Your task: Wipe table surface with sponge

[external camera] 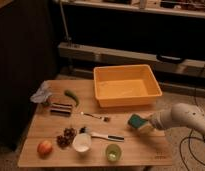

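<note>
The table surface (131, 147) is a light tan wooden top filling the lower half of the camera view. The sponge (136, 122), teal-green on top with a yellow foam body, sits low over the table's right middle, just in front of the orange tub. My gripper (144, 124) comes in from the right on a white arm and is shut on the sponge's right side. The sponge rests on or just above the wood; contact is unclear.
An orange plastic tub (127, 85) stands at the back right. A fork (96, 116), a utensil (103, 135), a white cup (81, 142), a small green cup (113, 152), grapes (66, 137), an apple (44, 148), a green pepper (71, 96) and a crumpled bag (42, 93) lie left of the sponge.
</note>
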Motion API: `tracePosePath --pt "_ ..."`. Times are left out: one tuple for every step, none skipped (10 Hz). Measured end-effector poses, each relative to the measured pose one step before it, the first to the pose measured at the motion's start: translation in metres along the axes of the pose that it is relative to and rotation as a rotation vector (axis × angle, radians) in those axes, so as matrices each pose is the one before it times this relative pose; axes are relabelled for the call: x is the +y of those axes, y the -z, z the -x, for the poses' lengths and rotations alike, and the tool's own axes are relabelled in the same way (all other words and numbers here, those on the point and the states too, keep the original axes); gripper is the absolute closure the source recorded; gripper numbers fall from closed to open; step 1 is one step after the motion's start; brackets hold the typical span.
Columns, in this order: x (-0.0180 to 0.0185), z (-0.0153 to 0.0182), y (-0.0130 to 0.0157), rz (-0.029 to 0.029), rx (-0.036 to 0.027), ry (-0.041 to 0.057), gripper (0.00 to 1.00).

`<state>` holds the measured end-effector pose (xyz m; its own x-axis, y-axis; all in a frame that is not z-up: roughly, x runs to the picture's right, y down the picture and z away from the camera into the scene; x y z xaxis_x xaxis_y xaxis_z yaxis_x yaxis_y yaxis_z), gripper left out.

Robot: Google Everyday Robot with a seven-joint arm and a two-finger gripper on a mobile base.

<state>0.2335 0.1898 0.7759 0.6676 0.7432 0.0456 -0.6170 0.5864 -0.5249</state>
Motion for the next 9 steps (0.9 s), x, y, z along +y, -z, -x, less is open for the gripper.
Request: tracePosePath --pt "0.00944 0.00351 -0.00182 0.01164 -0.00666 0.01408 1.00" --pt "0.01383 0.00555 -0.00343 0.02019 -0.00820 0.02031 1.00" --pt "0.01116 0.00315 -0.00423 0.01969 -0.00251 0.01564 1.00" --pt "0.00597 0.00127 -0.00329 0.01272 -0.00082 0.00869 1.00" --pt "0.00929 -0.00248 -0.00497 0.02096 0.00591 0.00840 1.00" --pt "0.00615 -0.00296 -0.00381 0.01416 0.00580 0.00397 1.00" --pt "0.00520 -0.00296 -0.00351 0.01330 0.00583 0.00271 1.00" --pt "0.00687 -0.00388 -0.00503 0.01716 0.00736 0.00394 1.00" --pt "0.00462 -0.00318 -0.00367 0.01320 0.00583 0.00247 1.00"
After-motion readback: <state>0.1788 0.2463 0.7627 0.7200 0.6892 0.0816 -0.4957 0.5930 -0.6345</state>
